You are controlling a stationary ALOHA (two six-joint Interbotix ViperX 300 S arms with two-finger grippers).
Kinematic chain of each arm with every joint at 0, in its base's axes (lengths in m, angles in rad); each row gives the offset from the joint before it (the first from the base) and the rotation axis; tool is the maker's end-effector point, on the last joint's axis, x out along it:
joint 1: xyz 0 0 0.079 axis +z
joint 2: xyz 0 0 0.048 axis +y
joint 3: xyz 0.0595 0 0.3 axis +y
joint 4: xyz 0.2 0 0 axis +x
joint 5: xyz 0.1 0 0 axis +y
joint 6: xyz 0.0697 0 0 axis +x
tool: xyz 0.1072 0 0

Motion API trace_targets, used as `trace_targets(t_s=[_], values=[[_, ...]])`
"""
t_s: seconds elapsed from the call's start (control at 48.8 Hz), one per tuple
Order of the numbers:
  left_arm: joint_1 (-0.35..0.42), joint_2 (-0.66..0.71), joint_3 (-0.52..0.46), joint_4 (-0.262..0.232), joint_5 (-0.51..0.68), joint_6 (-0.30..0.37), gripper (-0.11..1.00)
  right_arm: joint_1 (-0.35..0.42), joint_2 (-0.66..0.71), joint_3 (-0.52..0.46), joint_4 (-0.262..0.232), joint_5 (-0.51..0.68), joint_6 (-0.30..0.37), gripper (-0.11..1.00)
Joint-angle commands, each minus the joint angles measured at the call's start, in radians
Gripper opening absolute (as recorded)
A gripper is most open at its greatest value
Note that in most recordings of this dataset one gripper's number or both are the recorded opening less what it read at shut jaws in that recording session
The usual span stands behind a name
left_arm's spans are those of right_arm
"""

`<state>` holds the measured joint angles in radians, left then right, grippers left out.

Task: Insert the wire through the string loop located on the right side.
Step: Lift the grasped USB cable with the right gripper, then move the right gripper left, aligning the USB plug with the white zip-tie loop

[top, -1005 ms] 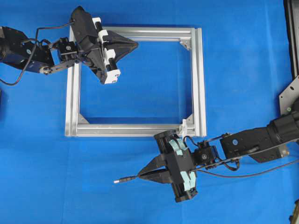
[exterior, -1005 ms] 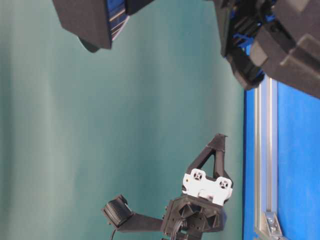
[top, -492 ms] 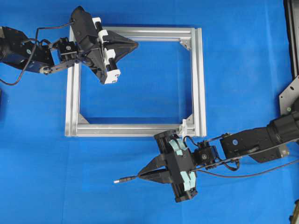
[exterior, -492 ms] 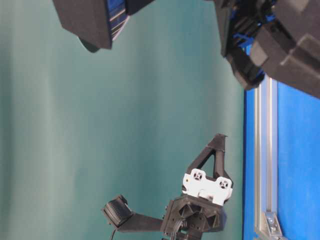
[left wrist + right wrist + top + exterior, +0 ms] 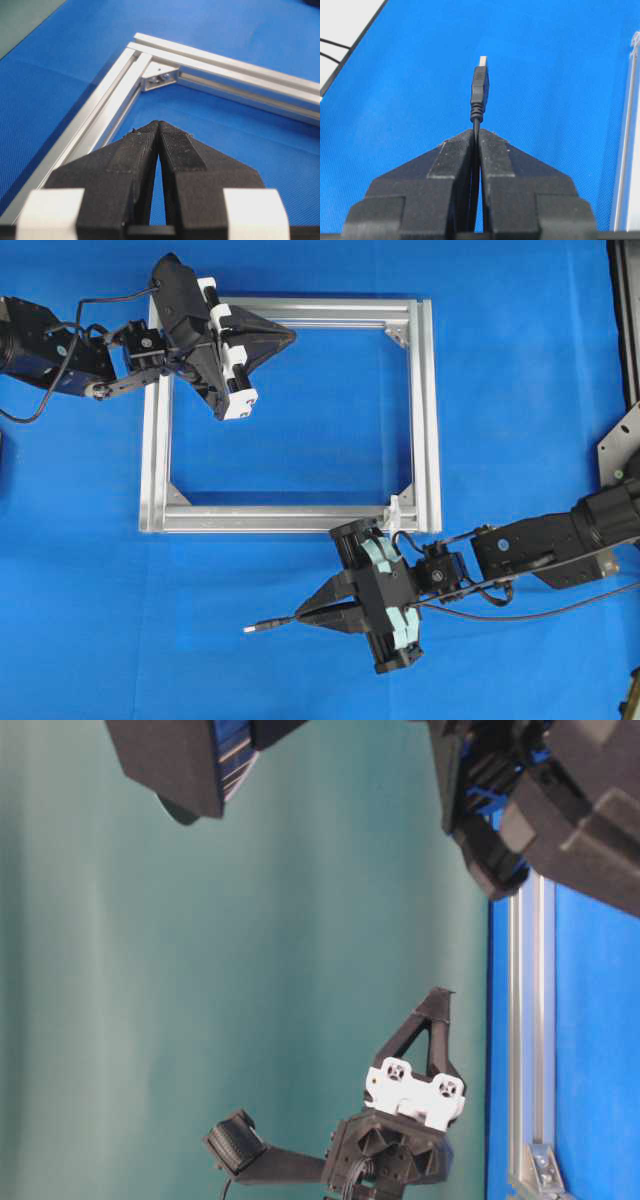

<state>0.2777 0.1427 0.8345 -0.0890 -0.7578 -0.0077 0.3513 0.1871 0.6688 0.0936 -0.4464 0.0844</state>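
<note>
My right gripper [image 5: 298, 617] is shut on the wire [image 5: 272, 622], a thin black cable whose plug [image 5: 479, 91] with a silvery tip sticks out past the closed fingertips, pointing left over the blue mat. The cable trails back to the right [image 5: 540, 616]. The string loop [image 5: 394, 508], a tiny white tie, sits on the frame's lower bar near its right corner, just above the right gripper's body. My left gripper [image 5: 292, 336] is shut with nothing in it, hovering over the frame's top bar near the upper left corner [image 5: 158, 121].
A square aluminium frame [image 5: 427, 410] lies on the blue mat, with silver corner brackets [image 5: 160, 78] inside its corners. A metal stand [image 5: 622, 445] stands at the right edge. The table-level view shows the left gripper [image 5: 438, 995] and frame rail [image 5: 530, 1050] sideways.
</note>
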Motion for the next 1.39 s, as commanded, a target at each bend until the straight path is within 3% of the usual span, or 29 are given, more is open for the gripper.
trace_targets(t_s=[0.0,0.328,1.046,1.374], values=[[0.000,-0.029,-0.015,0.002,-0.006,-0.002,0.00,0.003,-0.032,-0.011,0.000,-0.008,-0.002,-0.03],[0.000,-0.031,-0.014,0.002,-0.006,-0.005,0.00,0.005,-0.064,0.048,0.006,-0.011,0.003,-0.03],[0.000,-0.031,-0.015,0.003,-0.011,-0.005,0.00,0.097,-0.466,0.554,0.080,-0.069,0.005,-0.03],[0.002,-0.029,-0.017,0.003,-0.012,-0.002,0.00,0.100,-0.629,0.672,0.083,-0.017,0.005,-0.03]])
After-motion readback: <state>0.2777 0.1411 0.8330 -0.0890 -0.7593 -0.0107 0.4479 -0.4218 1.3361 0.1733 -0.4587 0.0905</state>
